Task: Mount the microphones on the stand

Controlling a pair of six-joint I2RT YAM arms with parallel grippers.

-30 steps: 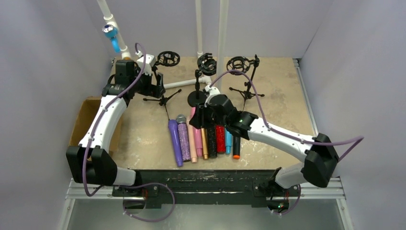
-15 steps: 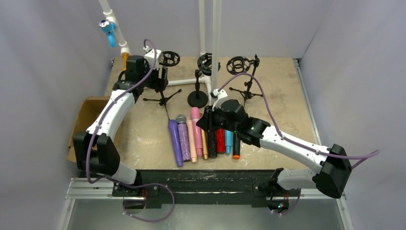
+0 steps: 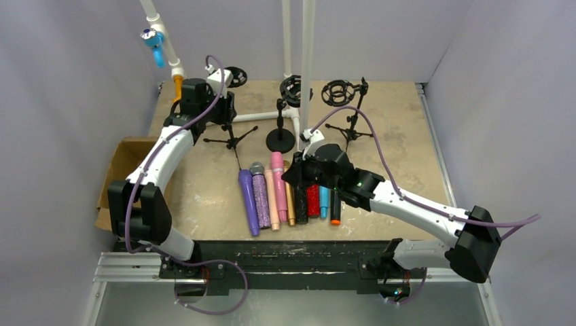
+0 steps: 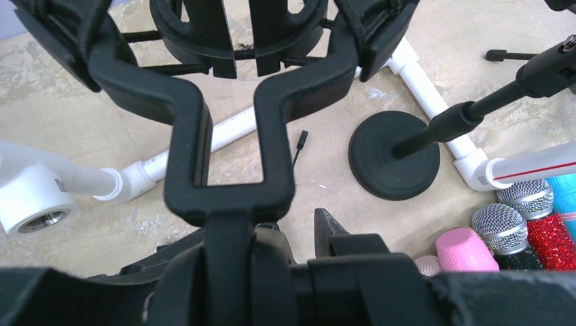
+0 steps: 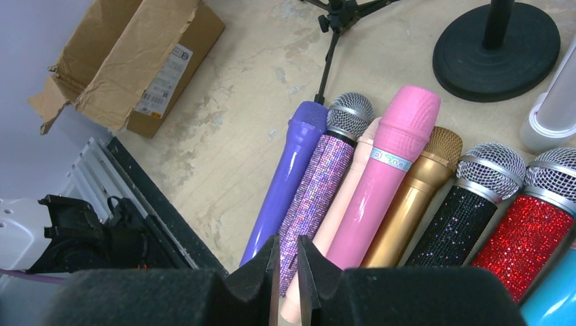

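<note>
Several microphones point(image 3: 285, 193) lie side by side on the table: purple point(image 5: 285, 176), purple glitter with a grey mesh head point(image 5: 319, 183), peach, pink point(image 5: 387, 176), gold point(image 5: 414, 197), black glitter, red glitter point(image 5: 523, 231) and blue. Three black stands rise behind them, at the left point(image 3: 234, 76), middle point(image 3: 280, 139) and right point(image 3: 339, 92). My left gripper point(image 3: 227, 109) straddles the left stand's clip stem point(image 4: 231, 204). A gap still shows beside the right fingertip point(image 4: 326, 224), and the other finger is hidden. Above the row hovers my right gripper point(image 5: 286, 272), its jaws narrowed to a slit that holds nothing.
A torn cardboard box point(image 3: 122, 163) sits off the table's left edge. White pipe framing point(image 3: 258, 117) runs between the stands and up the back wall, with a blue fitting point(image 3: 155, 42) on it. A black rail point(image 3: 292, 248) borders the near edge.
The left arm has swung back and right onto the left stand, its jaws narrowing round the stem. The right gripper has drifted slightly right over the microphones while its jaws closed down.
</note>
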